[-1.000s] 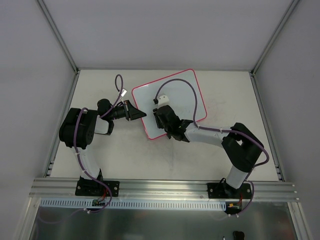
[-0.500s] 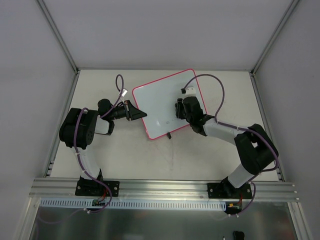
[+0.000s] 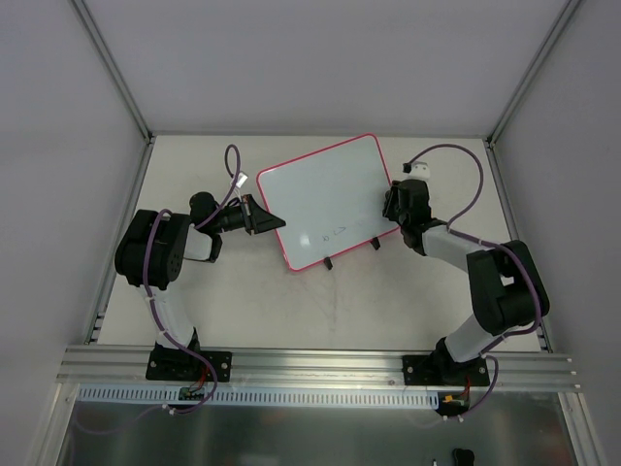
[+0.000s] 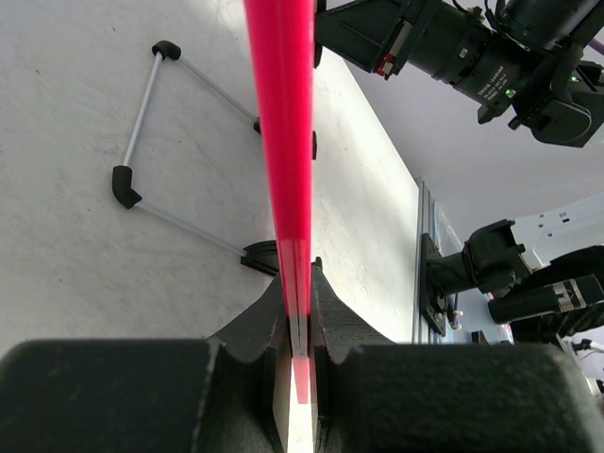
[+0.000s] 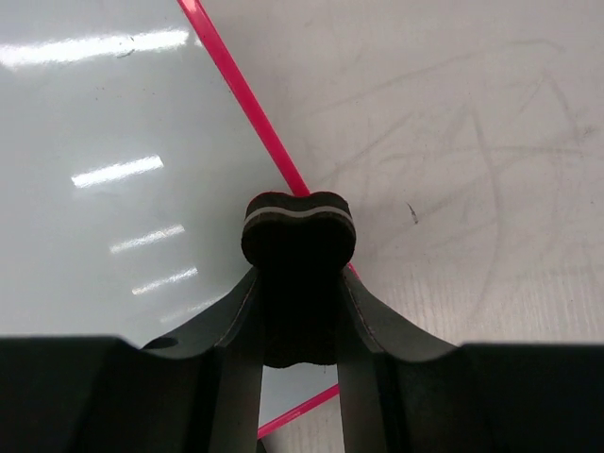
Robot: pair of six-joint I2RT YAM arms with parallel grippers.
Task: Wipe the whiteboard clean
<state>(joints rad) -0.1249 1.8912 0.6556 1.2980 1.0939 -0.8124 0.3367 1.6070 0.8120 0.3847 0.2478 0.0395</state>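
Top external view puts the glossy white rectangular whiteboard [image 3: 325,194] with its thin pink-red frame propped up on a wire stand and skewed at mid-table [image 3: 243,311]. A faint blue scribble [image 3: 335,233] sits near its front edge, too small to read. The main risk is at the board's right side. The right claw [image 3: 393,206] is closed on a small black foam eraser block [image 5: 299,231] that sits right over the frame, half off the writing surface. A stroke begun here could snag on the raised rim or slip onto the table, and the scribble lies well apart from it. A hard sideways push could also pivot the board on its two small black clip feet [image 3: 329,263] or twist it out of the other grip. The left claw [image 3: 264,219] pinches the board's left edge narrowly, forearm low and reaching right. The right arm is folded back, elbow out, wrist angled down towards the rim.
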